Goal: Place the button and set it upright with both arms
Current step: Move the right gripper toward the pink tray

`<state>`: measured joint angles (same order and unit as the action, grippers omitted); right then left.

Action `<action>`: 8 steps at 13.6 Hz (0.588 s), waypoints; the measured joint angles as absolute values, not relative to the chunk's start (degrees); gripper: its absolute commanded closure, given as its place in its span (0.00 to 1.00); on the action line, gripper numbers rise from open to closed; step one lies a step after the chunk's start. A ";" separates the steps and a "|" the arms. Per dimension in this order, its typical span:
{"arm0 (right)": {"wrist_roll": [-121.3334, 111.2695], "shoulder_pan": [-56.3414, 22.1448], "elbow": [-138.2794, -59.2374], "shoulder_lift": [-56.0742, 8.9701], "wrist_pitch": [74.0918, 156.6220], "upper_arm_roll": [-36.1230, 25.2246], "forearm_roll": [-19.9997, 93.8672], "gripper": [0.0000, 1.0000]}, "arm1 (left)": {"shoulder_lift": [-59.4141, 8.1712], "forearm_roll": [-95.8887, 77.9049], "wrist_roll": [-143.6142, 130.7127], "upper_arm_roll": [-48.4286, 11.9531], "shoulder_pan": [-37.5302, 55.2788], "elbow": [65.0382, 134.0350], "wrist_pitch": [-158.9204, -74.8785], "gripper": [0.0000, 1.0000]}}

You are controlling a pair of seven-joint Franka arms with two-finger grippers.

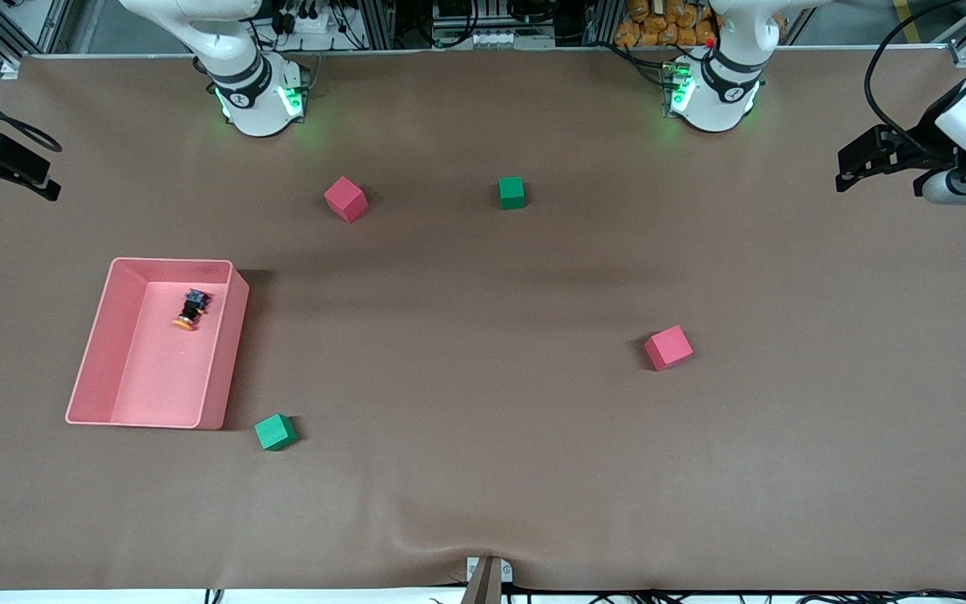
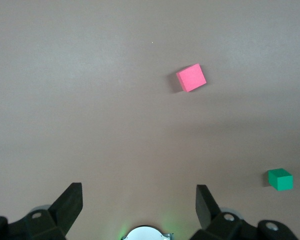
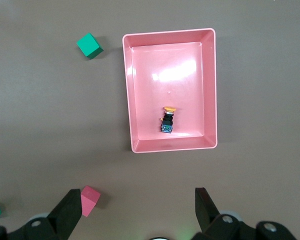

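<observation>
**Both claws spread wide and empty, button lying in the pink tray**

The right gripper (image 3: 135, 207) shows at the bottom edge of its wrist view, fingers spread wide, holding nothing, high over the table. The pink tray (image 3: 127, 95) sits mid-frame there, and the button (image 3: 168, 120) lies on its side on the tray floor, close to one short wall, orange cap pointing toward the tray's middle. A green cube (image 3: 89, 45) sits upper left in that frame, close to the tray, and a red cube (image 3: 90, 200) is down by the finger tip.

The left gripper (image 2: 140, 205) is the same story: wide apart, nothing held, with a red cube (image 2: 191, 77) upper right of frame and a green cube (image 2: 280, 179) at the right edge.

In the front view the tray (image 1: 97, 335) is at left centre, toward the right arm's end, with the button (image 1: 190, 309) in its upper part. One green cube (image 1: 275, 432) sits just off the tray's lower corner.

The surface is a plain brown mat (image 1: 483, 470) with a wrinkle at bottom centre. Along the top edge there are aluminium frame rails, cables and green-lit arm bases. No readable writing anywhere that I can make out.
</observation>
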<state>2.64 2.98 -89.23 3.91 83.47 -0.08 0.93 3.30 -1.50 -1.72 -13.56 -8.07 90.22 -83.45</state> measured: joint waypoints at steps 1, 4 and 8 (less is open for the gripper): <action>2.64 2.98 -89.28 3.91 83.50 -0.08 0.93 0.00 | 3.21 -1.50 -1.71 -13.56 -8.07 90.20 -83.45 0.00; 2.64 2.99 -89.42 3.91 83.59 -0.09 0.93 0.00 | 3.03 -1.50 -1.69 -13.59 -8.06 90.07 -83.45 0.00; 2.63 3.03 -91.02 3.90 85.44 -0.22 0.93 0.00 | 2.38 -1.50 -1.69 -13.59 -8.06 90.04 -83.45 0.00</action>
<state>2.63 3.03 -91.02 3.90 85.44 -0.22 0.93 2.38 -1.50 -1.69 -13.59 -8.06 90.04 -83.45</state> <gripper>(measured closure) 0.000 0.000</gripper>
